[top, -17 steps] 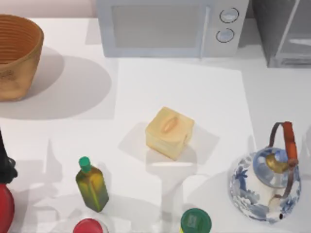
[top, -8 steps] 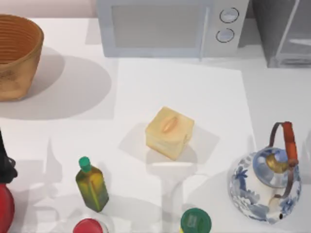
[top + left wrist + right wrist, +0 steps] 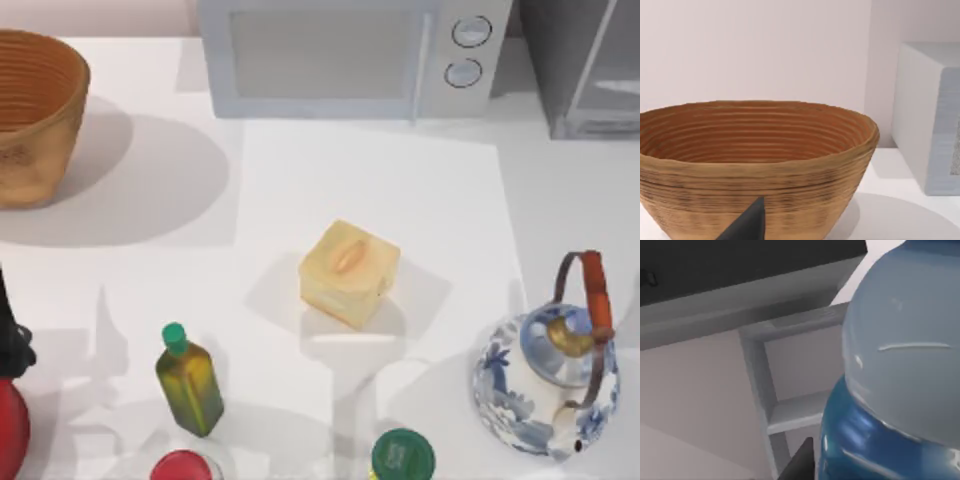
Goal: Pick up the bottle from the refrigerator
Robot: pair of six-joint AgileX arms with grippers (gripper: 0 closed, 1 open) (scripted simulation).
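The bottle (image 3: pixel 900 370) looms very close in the right wrist view, with a pale grey-blue body and a bright blue band lower down. A dark part of my right gripper (image 3: pixel 799 464) sits right beside the blue band. Behind the bottle are the grey frame and pale panel of the refrigerator (image 3: pixel 765 395). In the top view the refrigerator (image 3: pixel 590 70) stands at the back right corner, partly cut off. My left arm (image 3: pixel 10 345) stays parked at the left edge, its gripper (image 3: pixel 745 225) facing the basket.
A white microwave (image 3: pixel 340 55) stands at the back and a wicker basket (image 3: pixel 35 115) at back left. A yellow box (image 3: pixel 348 272) sits mid-table and a blue-white teapot (image 3: pixel 548 375) at right. An olive-green bottle (image 3: pixel 188 380), a red lid (image 3: pixel 183 467) and a green lid (image 3: pixel 403 455) stand in front.
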